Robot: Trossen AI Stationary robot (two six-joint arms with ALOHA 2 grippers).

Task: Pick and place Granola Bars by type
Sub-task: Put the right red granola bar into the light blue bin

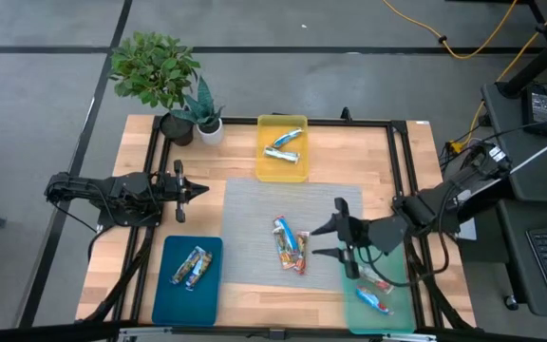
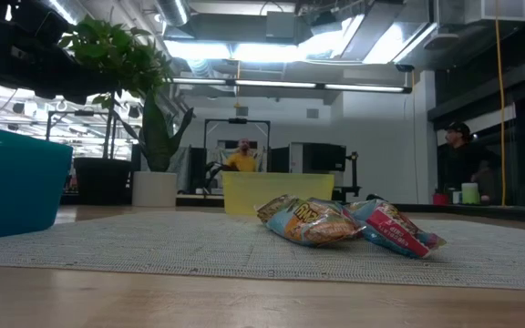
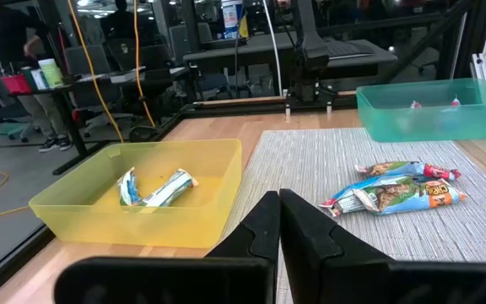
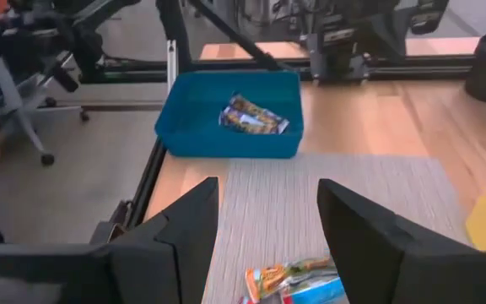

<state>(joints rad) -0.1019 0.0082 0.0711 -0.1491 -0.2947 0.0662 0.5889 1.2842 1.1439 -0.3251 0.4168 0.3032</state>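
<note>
Three granola bars (image 1: 291,245) lie in a small heap on the grey mat: blue-and-white and red/orange-and-white wrappers, also seen in the low view (image 2: 313,221) and the left wrist view (image 3: 395,187). My right gripper (image 1: 323,240) hangs open just to the right of the heap, touching nothing. Its wrist view shows the bars (image 4: 298,279) below and between its spread fingers (image 4: 268,190). My left gripper (image 1: 198,190) waits shut over the table's left side (image 3: 278,203). Only the left gripper shows in the low view.
A yellow tray (image 1: 266,171) at the far edge holds two bars. A blue tray (image 1: 167,294) near left holds two darker bars (image 4: 251,116). A green tray (image 1: 397,318) near right holds two red-and-blue bars. Potted plants (image 1: 160,71) stand at the far left corner.
</note>
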